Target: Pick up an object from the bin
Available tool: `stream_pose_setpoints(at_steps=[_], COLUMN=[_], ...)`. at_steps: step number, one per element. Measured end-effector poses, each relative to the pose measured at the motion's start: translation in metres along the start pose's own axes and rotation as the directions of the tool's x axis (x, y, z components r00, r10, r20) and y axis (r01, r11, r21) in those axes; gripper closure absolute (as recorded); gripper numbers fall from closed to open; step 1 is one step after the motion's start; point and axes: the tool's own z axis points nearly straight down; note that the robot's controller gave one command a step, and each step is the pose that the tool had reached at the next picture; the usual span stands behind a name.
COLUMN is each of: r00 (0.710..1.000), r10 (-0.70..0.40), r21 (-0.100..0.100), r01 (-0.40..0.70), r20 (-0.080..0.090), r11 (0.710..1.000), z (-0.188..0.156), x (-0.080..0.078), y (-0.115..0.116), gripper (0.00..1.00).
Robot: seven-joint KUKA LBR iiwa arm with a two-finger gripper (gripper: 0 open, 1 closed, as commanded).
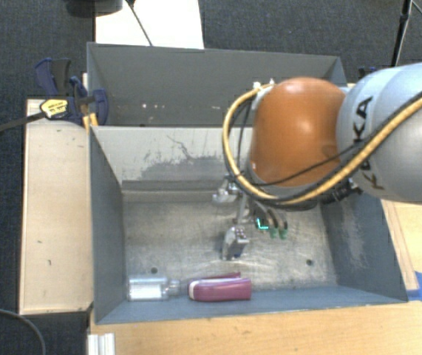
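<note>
Hanging my gripper (233, 244) above bare middle of bin (159, 224), cannot tell if spread or closed, maroon case (220, 289), clear bottle (150, 288) by near wall.

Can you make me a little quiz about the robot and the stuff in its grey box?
1. True or false: the small clear bottle lies to the view's right of the pink oblong thing.
2. Where in the bin do both things lie? A) along the wall at the view's bottom B) along the wall at the view's top C) in the middle
3. Fill in: the thing nearer the gripper is the ____.

Key: 1 false; 2 A; 3 pink oblong thing.
</note>
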Motion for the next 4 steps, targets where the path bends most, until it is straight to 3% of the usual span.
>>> stream_pose_setpoints(at_steps=[1,2,3,4], r00=[0.966,0.993,0.993,0.993], r10=[-0.258,-0.12,-0.118,-0.116], r21=[0.002,0.003,0.0,0.001], r01=[0.258,0.12,0.118,0.116], r20=[0.034,0.012,0.016,0.017], r11=[0.966,0.993,0.993,0.993], z=[0.137,0.115,0.113,-0.009], x=[-0.007,-0.029,-0.03,-0.043], y=[-0.005,-0.07,-0.067,-0.069], gripper=[0.0,0.0,1.0,1.0])
